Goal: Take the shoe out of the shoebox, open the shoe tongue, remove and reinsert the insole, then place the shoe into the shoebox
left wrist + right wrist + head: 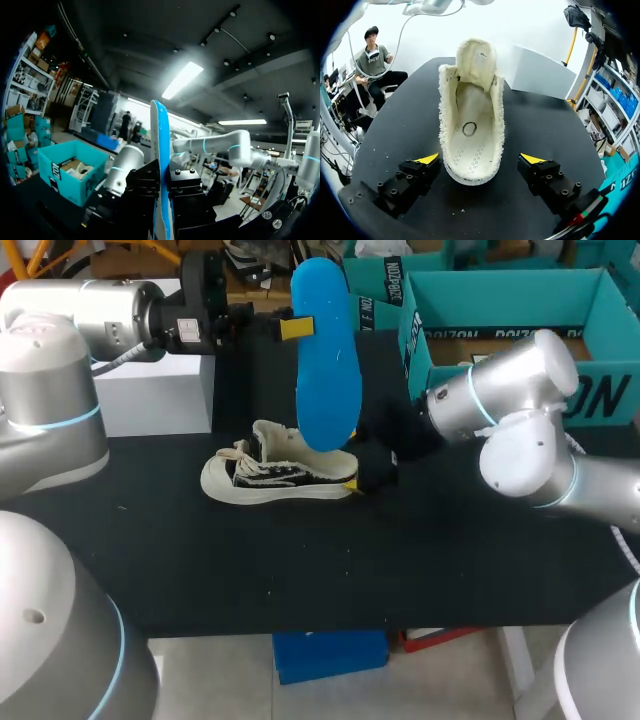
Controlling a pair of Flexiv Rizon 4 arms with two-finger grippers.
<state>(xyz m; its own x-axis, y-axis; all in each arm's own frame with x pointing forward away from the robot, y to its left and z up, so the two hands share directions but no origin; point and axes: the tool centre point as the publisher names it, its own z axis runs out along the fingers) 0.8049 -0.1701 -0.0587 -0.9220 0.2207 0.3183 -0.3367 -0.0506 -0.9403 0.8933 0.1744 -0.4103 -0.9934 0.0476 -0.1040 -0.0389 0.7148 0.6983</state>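
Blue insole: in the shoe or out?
Out. The left fingers hold the insole upright; the shoe shows bare inside.

Black matte tbl (200, 570) is taking up most of head view, front edge running straight across. White block (150, 395) is sitting at tbl's far-left corner; can't tell if on it or just beside. Pale floor (200, 680) is showing below front edge, w/ blue box (330, 655) sitting under tbl. Dark ceiling (125, 30) is carrying long strip light (182, 80) + 2nd one (242, 122), both glowing bright. Shelving (25, 85) is standing at room's edge.
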